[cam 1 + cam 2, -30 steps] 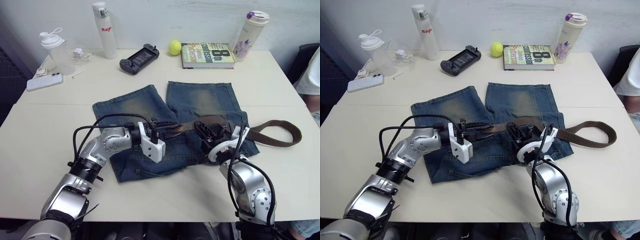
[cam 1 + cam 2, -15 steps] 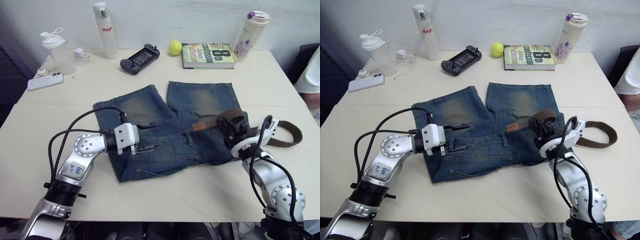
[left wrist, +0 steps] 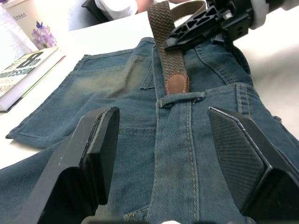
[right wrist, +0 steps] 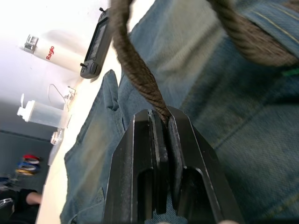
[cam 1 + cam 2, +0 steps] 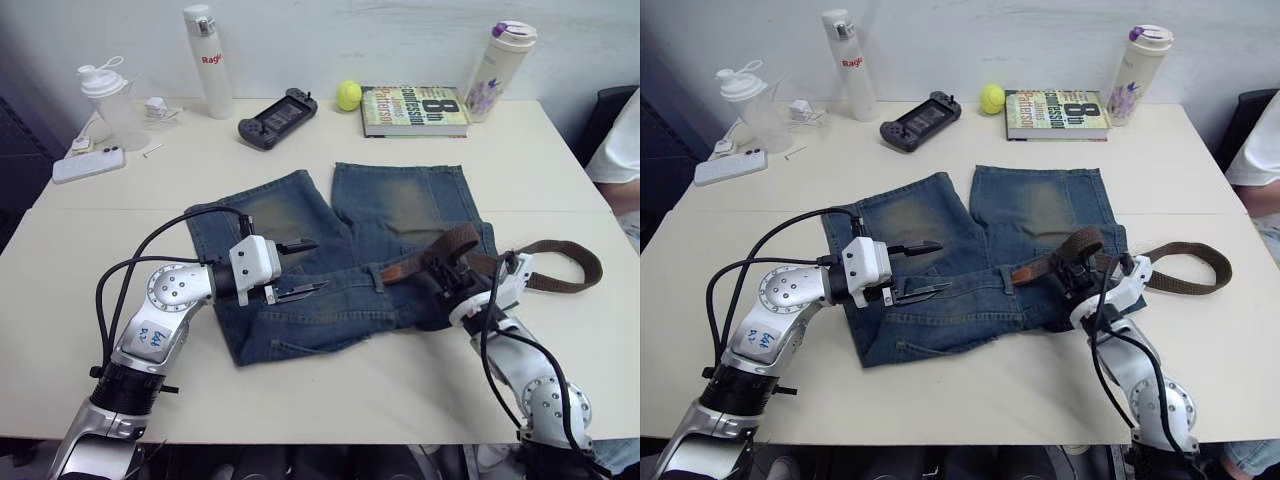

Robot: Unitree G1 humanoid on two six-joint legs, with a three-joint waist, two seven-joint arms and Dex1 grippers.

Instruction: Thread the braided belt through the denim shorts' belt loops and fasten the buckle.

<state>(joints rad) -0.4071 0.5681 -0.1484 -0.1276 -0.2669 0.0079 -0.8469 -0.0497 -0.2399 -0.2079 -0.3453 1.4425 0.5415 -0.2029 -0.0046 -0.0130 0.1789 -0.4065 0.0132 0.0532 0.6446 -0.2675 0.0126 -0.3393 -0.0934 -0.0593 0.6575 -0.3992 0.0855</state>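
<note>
Since the earlier frame, the right gripper (image 5: 443, 268) dragged the belt (image 5: 430, 253) rightward. Head view: tip lay on the shorts (image 5: 400, 210) by a loop (image 3: 180, 99). Left wrist: left gripper (image 3: 163, 144) gaped wide, ready to receive. Right wrist: jaws pinched the strap for feeding.

Three bottles (image 5: 208, 60), one book (image 5: 415, 110), ball (image 5: 349, 95), phone (image 5: 88, 164), game controller (image 5: 278, 117) (plus one denim shorts (image 5: 400, 205) and braided belt (image 5: 560, 270))
</note>
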